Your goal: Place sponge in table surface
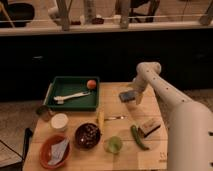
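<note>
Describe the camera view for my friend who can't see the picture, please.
A white robot arm reaches over the far right side of a wooden table, its gripper right beside a blue-grey sponge. The table also holds a green tray with a round orange thing, two bowls, a white cup and a green pepper.

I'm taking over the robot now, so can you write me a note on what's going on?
Tool: right at the sponge, over the far right part of the table surface. Can't tell if it grips the sponge.
Sponge: outside the green tray; can't tell if it rests on the wood.
Done: tool is at the sponge.
Left: close the tool on the sponge if it doesn't grip it yet, pick it up, then place it on the table surface.
</note>
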Action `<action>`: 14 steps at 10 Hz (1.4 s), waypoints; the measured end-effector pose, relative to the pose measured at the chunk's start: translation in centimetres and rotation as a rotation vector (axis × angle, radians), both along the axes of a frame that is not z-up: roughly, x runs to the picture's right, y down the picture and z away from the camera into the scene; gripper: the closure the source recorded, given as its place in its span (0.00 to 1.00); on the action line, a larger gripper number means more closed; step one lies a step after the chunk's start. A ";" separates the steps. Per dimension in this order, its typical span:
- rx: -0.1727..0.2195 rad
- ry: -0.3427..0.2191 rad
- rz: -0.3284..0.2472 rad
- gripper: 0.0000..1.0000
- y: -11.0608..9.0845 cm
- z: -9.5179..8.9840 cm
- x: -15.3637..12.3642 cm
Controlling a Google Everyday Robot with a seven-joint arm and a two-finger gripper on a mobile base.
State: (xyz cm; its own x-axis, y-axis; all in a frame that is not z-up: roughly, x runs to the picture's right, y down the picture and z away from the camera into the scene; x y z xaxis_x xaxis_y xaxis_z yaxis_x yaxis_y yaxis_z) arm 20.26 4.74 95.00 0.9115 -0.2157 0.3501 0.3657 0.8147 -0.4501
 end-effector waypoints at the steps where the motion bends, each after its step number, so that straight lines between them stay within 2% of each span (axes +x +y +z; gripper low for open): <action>1: 0.006 0.001 -0.006 0.20 -0.3 0.0 -0.1; 6: -0.009 -0.004 -0.017 0.20 0.0 1.0 -0.8; 10: -0.040 -0.014 -0.017 0.22 0.9 2.5 -1.4; 13: -0.059 -0.015 -0.013 0.51 1.4 3.0 -1.3; 14: -0.059 -0.016 -0.012 0.63 1.4 3.2 -1.4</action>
